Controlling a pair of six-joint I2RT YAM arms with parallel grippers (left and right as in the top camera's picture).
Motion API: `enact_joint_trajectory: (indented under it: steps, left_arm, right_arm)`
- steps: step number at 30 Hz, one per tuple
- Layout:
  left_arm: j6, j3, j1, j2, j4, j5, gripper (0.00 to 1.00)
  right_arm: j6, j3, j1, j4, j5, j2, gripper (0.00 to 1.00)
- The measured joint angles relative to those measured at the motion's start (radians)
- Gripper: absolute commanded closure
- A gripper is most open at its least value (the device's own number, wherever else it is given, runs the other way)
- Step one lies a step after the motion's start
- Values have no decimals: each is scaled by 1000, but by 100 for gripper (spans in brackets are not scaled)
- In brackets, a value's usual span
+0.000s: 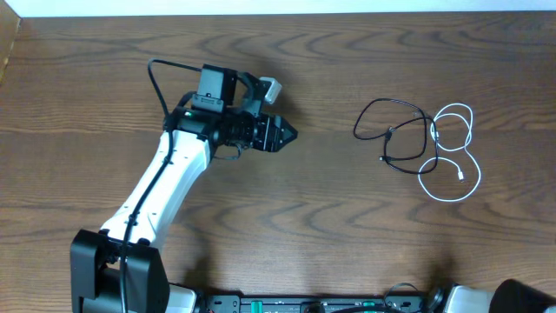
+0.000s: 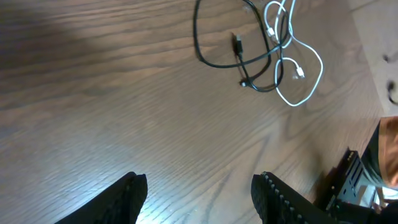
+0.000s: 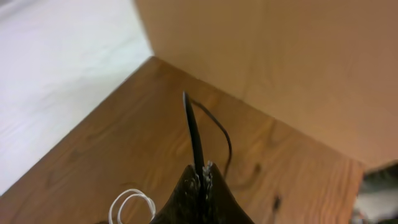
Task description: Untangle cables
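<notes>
- Thin black cord (image 1: pixel 391 132) and thin white cord (image 1: pixel 460 105) lie looped over each other on the right side of the dark wooden table (image 1: pixel 330 217). The black loops are on the left of the knot and the white ones on the right.
- Small plugs show at the loose ends, inside the tangle.
- The left gripper (image 2: pixel 200 182) hangs over mid-table, well apart from the cords and nose towards them. Its jaws are parted, with bare wood grain showing between them and nothing gripped.
- A stretch of open tabletop lies between that gripper and the tangle.
- Its white plastic arm (image 1: pixel 165 187) slants back to the near-left corner.
- The right gripper (image 3: pixel 202 171) sits off at the near-right edge, far from the cords, with its fingertips clenched tight together.
- A thin black strip (image 3: pixel 193 130) pokes out past those closed tips, and I cannot tell what it is.
- Beyond it stands a pale wooden panel (image 3: pixel 280 74).
</notes>
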Motion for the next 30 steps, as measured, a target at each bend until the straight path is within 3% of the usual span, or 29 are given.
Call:
enact_joint_trajectory:
  steps: [11,22,30]
  left_arm:
    - [0,0,-49,0,72,0,41]
    - [0,0,-80,0,125,-24,41]
    - [0,-3,-89,0,151,-69,41]
  right_arm:
    - [64,-2,-235,61,103,158,99]
    - [64,-3,-485,123,72,163,99]
    - [44,-2,-526,128,24,196,99]
